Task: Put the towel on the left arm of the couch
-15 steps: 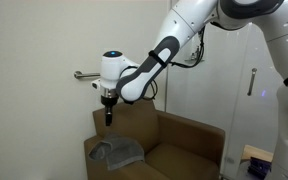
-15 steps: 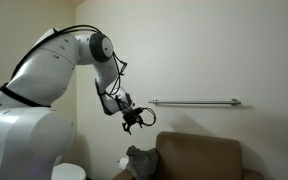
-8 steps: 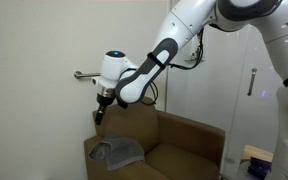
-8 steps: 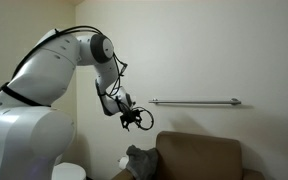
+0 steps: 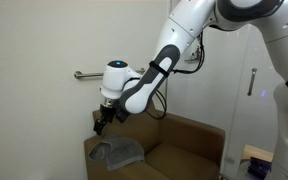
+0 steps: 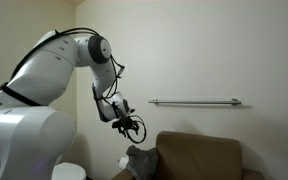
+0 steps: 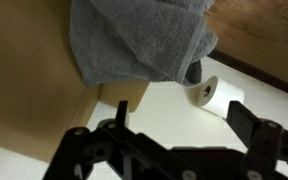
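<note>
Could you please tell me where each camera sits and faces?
An exterior view: faces the couch and wall corner; the arm enters from upper right, pincer above the towel.
An exterior view: behind the robot's shoulder, facing the wall rail; arm and pincer show.
Wrist view: looks past the open pincer at the towel.
All three share the towel.

The towel is plain grey, with no pattern. The couch is brown. The arm is white with black joints, and the gripper is black. The wall is cream, the rail silvery, the paper roll white.
</note>
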You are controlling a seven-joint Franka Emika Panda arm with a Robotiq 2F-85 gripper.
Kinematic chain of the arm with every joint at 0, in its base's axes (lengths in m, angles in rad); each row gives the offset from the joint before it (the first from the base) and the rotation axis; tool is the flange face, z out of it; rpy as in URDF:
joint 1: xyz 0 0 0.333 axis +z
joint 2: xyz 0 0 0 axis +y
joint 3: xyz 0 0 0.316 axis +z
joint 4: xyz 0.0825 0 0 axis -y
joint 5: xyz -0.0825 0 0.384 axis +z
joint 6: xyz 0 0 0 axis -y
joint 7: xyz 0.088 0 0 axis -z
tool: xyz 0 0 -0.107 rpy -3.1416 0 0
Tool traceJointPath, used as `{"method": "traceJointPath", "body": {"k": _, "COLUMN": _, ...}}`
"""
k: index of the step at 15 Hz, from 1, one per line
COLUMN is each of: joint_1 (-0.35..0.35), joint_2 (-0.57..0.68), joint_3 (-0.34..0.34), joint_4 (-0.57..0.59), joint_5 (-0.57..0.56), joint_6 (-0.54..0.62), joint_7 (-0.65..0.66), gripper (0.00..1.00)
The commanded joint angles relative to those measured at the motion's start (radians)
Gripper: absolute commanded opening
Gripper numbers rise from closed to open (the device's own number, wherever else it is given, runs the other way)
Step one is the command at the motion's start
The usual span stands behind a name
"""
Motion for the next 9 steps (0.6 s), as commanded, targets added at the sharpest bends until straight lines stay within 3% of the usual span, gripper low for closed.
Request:
{"method": "traceJointPath", "body": {"k": 1, "joint_1": 0.023, "joint_2": -0.073, "joint_3": -0.033, "joint_4": -0.138, "joint_5": 0.006, "joint_6": -0.011, "joint_7": 0.116, "gripper": 1.0}}
{"method": "traceJointPath", "body": {"k": 9, "joint_1": -0.008, "joint_2": -0.231, "joint_3": -0.063, "joint_4": -0.387, "joint_5": 0.016, "joint_6": 0.007, "joint_7": 0.21, "gripper": 1.0}}
